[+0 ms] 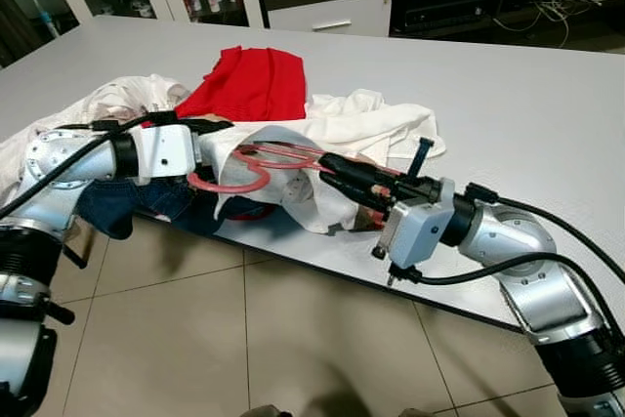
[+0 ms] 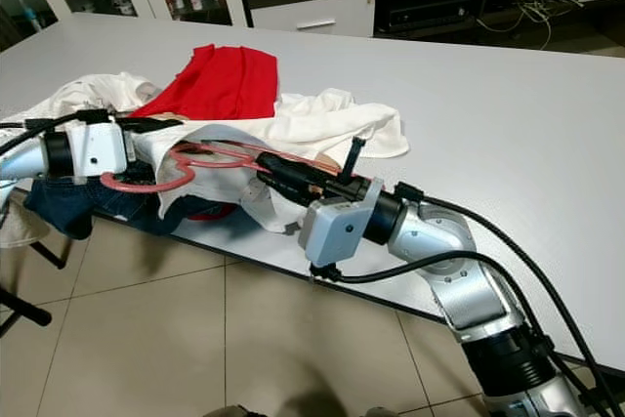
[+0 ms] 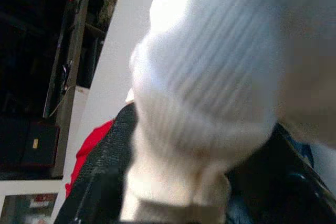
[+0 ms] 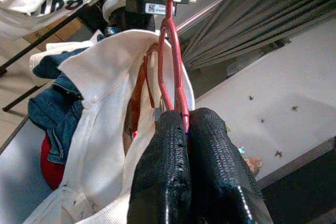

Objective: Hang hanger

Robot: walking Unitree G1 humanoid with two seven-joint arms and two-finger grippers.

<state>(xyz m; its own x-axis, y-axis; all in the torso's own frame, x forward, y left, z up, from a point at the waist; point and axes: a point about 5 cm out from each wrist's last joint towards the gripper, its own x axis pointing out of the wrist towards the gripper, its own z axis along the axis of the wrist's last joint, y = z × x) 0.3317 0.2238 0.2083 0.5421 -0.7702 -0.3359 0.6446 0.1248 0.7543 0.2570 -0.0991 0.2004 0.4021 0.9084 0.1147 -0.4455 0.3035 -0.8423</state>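
Hanger (image 1: 256, 165), pink-red, lies low over the near edge of the grey table (image 1: 508, 124), threaded partly into a white garment (image 1: 283, 178) that drapes off that edge. Right gripper (image 1: 337, 171) reaches in from the hanger's right end with its fingers pressed together on the thin red wire; the right wrist view shows the wire pinched between the two pads. Left gripper (image 1: 210, 127) sits at the hanger's opposite end, fingers spread wide open with white cloth between them. Beyond the hanger lie a red cloth (image 1: 252, 80) and more white fabric; a blue denim piece (image 1: 146, 200) hangs under the hanger's left side. Risks, by my reading: the thin wire could twist or slip in that pinch, the garment could slide off toward the tiled floor (image 1: 244, 339), or the denim could snag and lift with it.
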